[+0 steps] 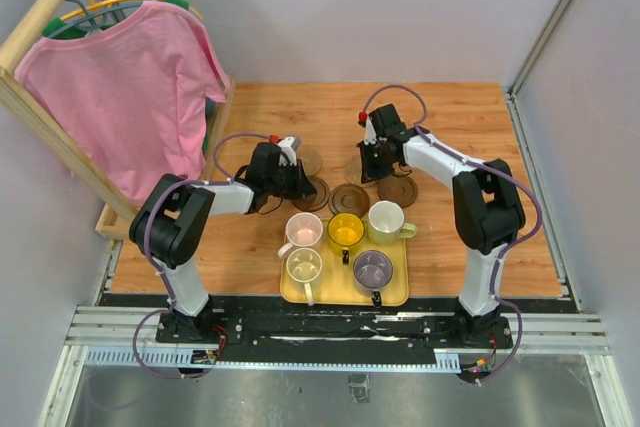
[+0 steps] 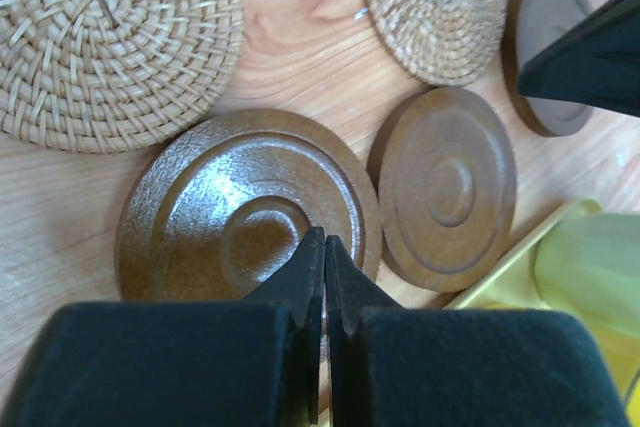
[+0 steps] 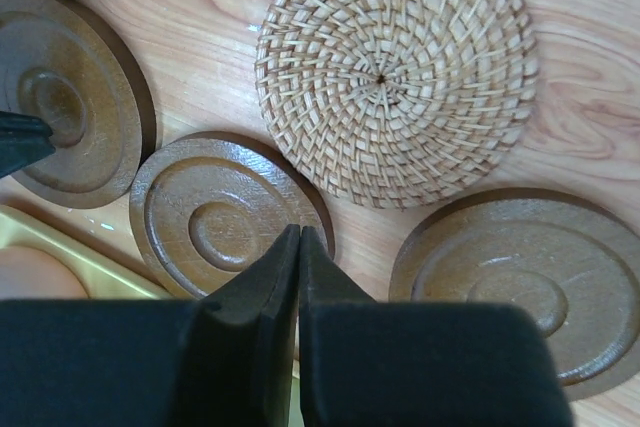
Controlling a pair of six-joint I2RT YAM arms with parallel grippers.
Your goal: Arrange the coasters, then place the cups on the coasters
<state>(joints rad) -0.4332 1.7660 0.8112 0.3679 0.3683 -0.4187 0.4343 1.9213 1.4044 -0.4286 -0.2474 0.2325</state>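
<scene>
Table (image 1: 470,237): one wooden top, carrying everything listed below.
Rack (image 1: 40,22): one wooden frame, standing at the far left.
T-shirt (image 1: 130,97): one, pink, hanging from the rack.
Tray (image 1: 340,294): one, yellow and rectangular, lying at the near edge between the arm bases and holding all the cups.
Left gripper (image 2: 323,247): fingers pressing together and gripping nothing. The tips are pointing at the left brown coaster (image 2: 200,197); whether they are touching it cannot be told.
Right gripper (image 3: 298,237): fingers pressing together and gripping nothing. The tips are hanging over the far edge of the middle brown coaster (image 3: 200,207).
Cups: five, all sitting upright in the tray.
- Back row: pink cup (image 1: 303,230), yellow cup (image 1: 346,232), white cup (image 1: 385,219).
- Front row: cream cup (image 1: 303,267), grey-purple cup (image 1: 372,269).
Coasters: five, all lying flat on the table just beyond the tray.
- Three are dark brown and grooved, the third being the right brown coaster (image 3: 530,282).
- Two are tan and woven, lying behind the brown ones: left woven coaster (image 2: 110,37) and right woven coaster (image 3: 395,72).
</scene>
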